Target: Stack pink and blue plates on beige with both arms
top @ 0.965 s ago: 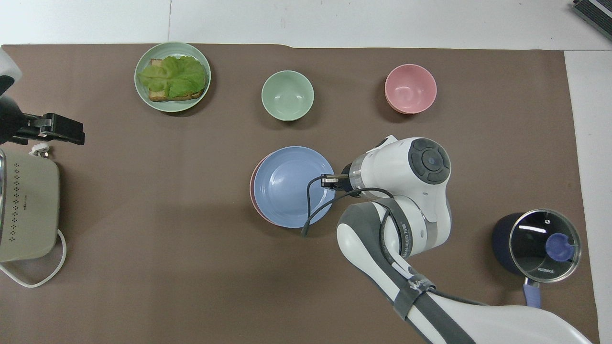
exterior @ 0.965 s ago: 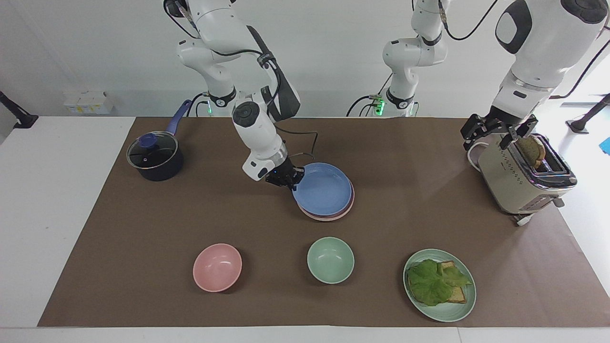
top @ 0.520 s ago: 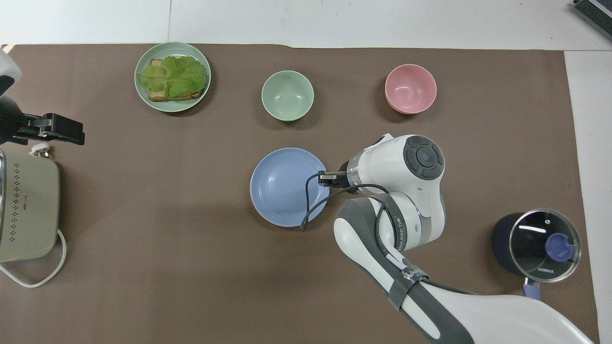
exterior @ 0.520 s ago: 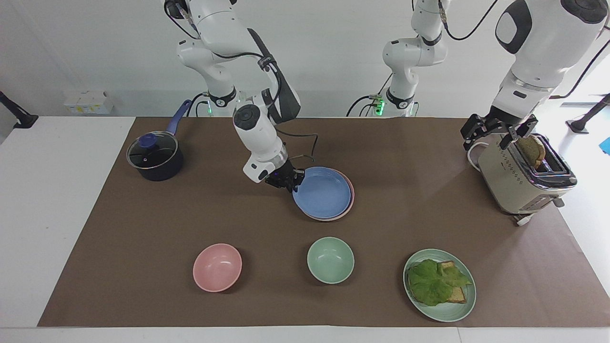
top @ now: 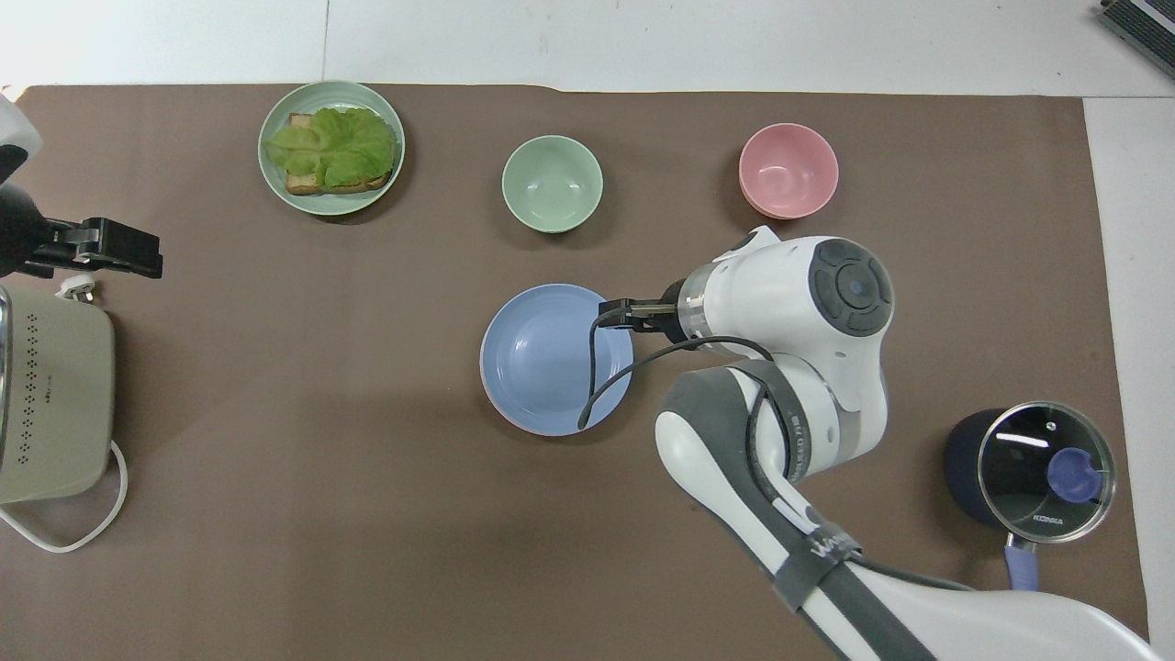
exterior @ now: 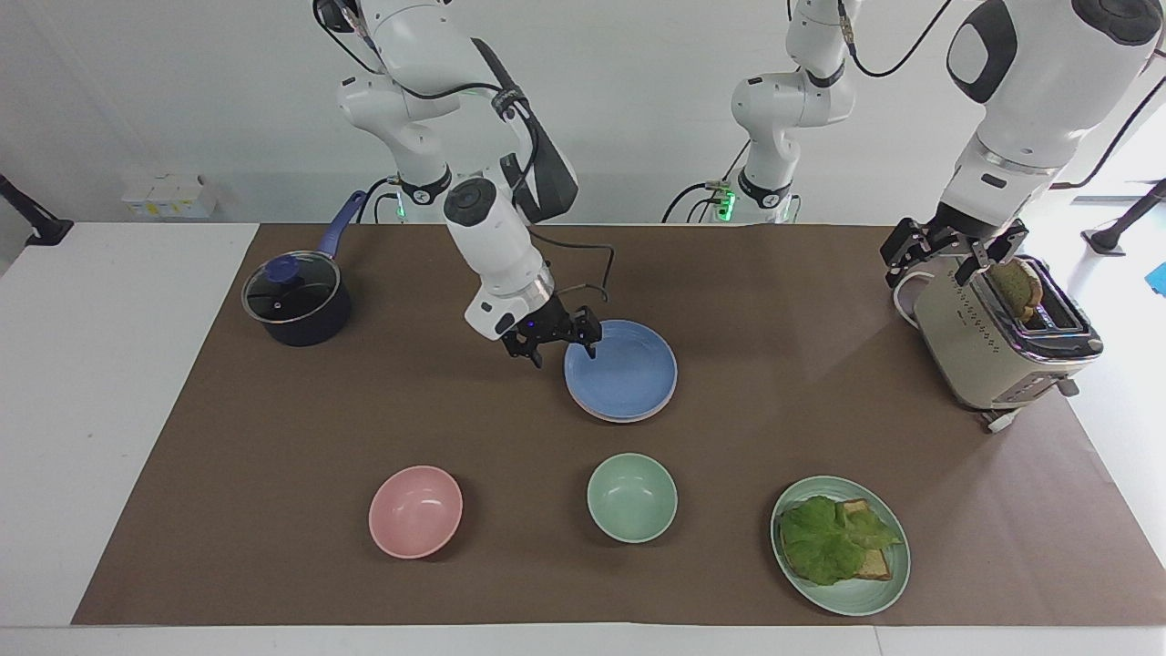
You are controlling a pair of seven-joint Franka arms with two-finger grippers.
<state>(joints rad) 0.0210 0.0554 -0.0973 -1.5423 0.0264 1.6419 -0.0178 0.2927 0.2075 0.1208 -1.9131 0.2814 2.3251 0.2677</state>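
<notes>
The blue plate lies flat on top of a stack in the middle of the brown mat. A thin rim of the pink plate shows under it. The beige plate is hidden beneath the stack. My right gripper hangs open just above the blue plate's rim, at the side toward the right arm's end of the table, holding nothing. My left gripper waits open over the toaster, nothing in it.
A cream toaster with a toast slice stands at the left arm's end. A lidded dark pot sits at the right arm's end. Farther from the robots are a pink bowl, a green bowl and a green plate with lettuce on bread.
My right gripper has opened and let go of the blue plate, which settled squarely on the stack. The gripper rose slightly off the rim. The left arm has not moved.
</notes>
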